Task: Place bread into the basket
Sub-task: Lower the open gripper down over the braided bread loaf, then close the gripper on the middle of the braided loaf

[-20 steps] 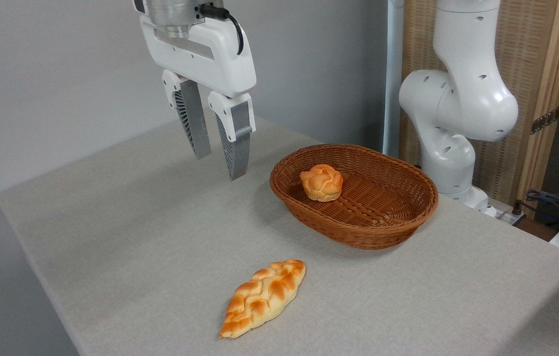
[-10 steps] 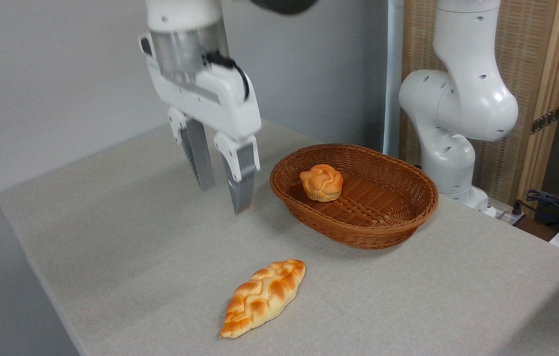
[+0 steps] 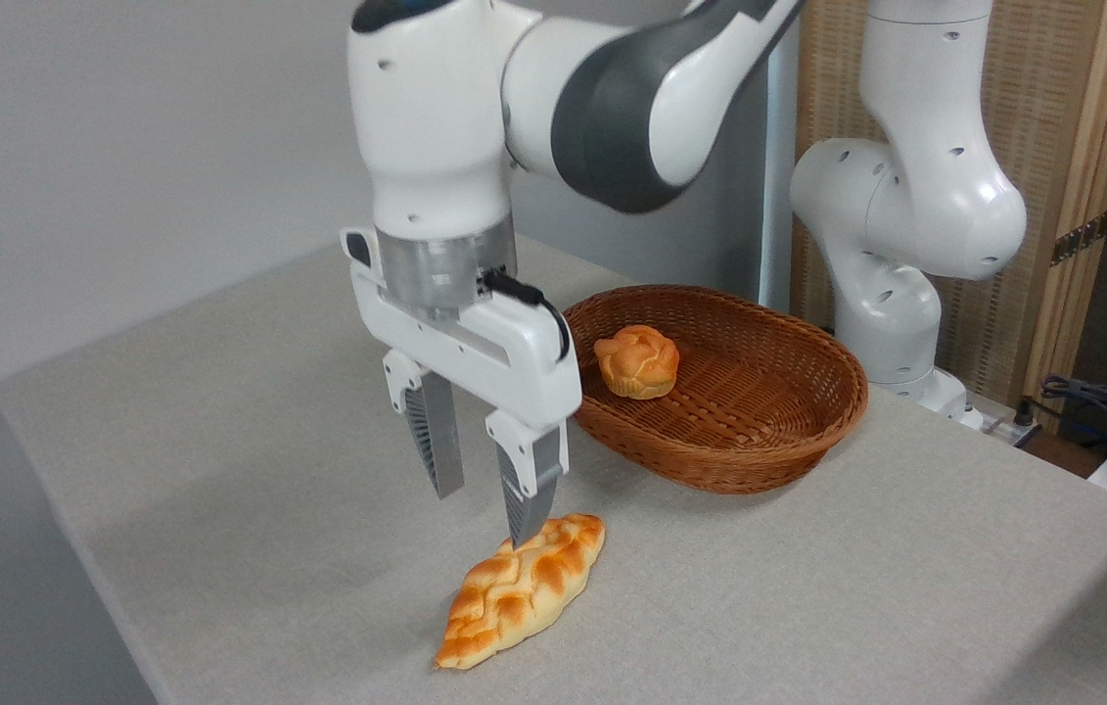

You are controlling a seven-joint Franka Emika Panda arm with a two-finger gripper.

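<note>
The bread [image 3: 520,589], a long braided golden-orange loaf with pointed ends, lies flat on the grey table near the front edge. My gripper [image 3: 483,516] hangs open just above its far end, fingers pointing down, with nothing between them. The right fingertip [image 3: 522,529] overlaps the loaf's upper end in the picture; whether it touches I cannot tell. The oval reddish-brown wicker basket [image 3: 778,431] stands behind and to the right, apart from both.
A small round orange bun [image 3: 637,361] sits in the basket's left part. The arm's white base [image 3: 905,225] rises behind the basket at the right. Cables [image 3: 1101,401] lie off the table's far right. The table's left edge [image 3: 54,490] drops off close by.
The gripper has come down and forward to the right, from high above the table's back to just over the bread's far end. It stayed open. Bread, bun and basket have not moved.
</note>
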